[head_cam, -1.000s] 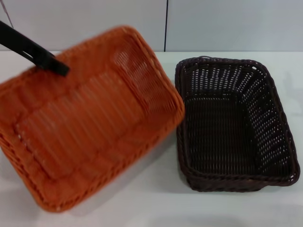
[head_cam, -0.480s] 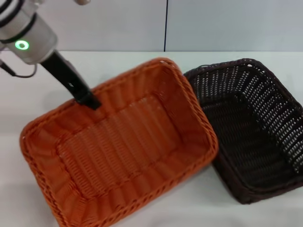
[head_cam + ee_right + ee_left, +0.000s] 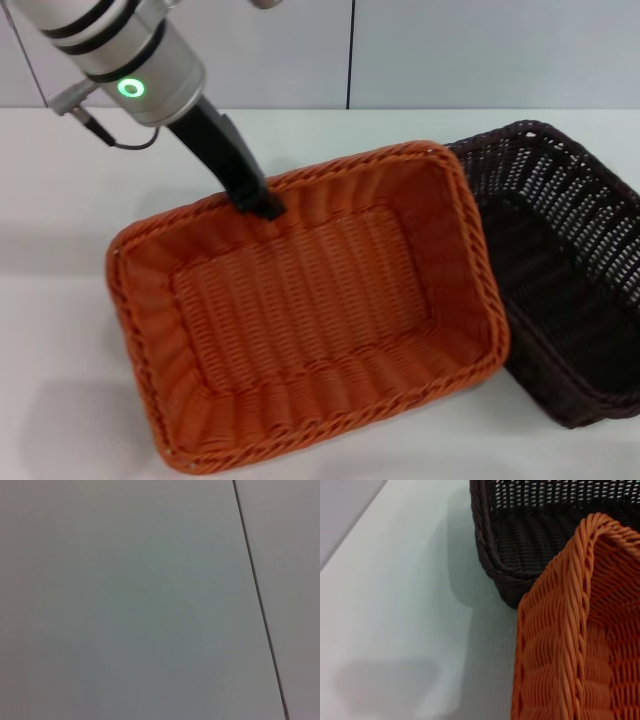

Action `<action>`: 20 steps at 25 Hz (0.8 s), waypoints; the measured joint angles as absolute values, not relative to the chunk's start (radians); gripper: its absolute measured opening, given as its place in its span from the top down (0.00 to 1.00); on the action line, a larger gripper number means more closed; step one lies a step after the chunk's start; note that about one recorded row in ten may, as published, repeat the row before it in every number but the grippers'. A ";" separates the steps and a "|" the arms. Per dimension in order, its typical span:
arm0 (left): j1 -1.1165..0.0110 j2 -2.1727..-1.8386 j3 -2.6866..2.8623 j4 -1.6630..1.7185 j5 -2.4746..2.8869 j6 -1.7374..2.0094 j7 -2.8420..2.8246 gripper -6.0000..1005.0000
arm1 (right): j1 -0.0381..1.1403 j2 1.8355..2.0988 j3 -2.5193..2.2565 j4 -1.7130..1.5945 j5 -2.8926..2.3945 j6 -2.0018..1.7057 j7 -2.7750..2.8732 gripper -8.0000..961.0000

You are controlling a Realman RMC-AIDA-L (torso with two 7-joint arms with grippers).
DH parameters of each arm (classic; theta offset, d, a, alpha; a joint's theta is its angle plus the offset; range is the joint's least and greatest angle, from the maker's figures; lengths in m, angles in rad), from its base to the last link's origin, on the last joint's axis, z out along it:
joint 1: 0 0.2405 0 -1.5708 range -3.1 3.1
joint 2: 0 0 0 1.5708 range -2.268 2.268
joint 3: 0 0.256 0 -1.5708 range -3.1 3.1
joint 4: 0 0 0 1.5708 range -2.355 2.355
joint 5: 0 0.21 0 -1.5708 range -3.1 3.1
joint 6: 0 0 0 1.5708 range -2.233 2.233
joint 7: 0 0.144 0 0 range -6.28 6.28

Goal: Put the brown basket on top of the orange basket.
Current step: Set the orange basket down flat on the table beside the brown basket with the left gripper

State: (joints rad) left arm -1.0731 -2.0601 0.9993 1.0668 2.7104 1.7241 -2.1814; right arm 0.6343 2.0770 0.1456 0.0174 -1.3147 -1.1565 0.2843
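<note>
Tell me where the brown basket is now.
In the head view, the brown basket sits on the table's right side, with the orange basket overlapping its left edge.

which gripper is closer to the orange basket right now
Left. The left gripper grips the far rim of the orange basket; the right gripper is out of sight, its wrist camera showing only blank surface.

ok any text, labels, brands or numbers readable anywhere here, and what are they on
None: no words, labels, brands or numbers can be read in any view.
The orange basket and the brown basket show only plain weave.
The only sign is an unmarked green ring light on the left arm, whose end effector is at the orange basket's far rim.
The right wrist view shows only a blank surface.
</note>
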 joint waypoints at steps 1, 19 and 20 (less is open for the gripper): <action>-1.082 -2.060 1.000 1.050 2.702 1.715 -2.177 0.84 | 0.634 2.077 0.146 0.018 -1.314 -1.157 0.284 0.35; -1.116 -2.061 1.066 0.946 2.544 1.697 -2.122 0.83 | 0.633 2.077 0.155 0.017 -1.305 -1.155 0.282 0.35; -1.116 -2.061 1.066 0.946 2.544 1.697 -2.122 0.83 | 0.633 2.077 0.155 0.017 -1.305 -1.155 0.282 0.35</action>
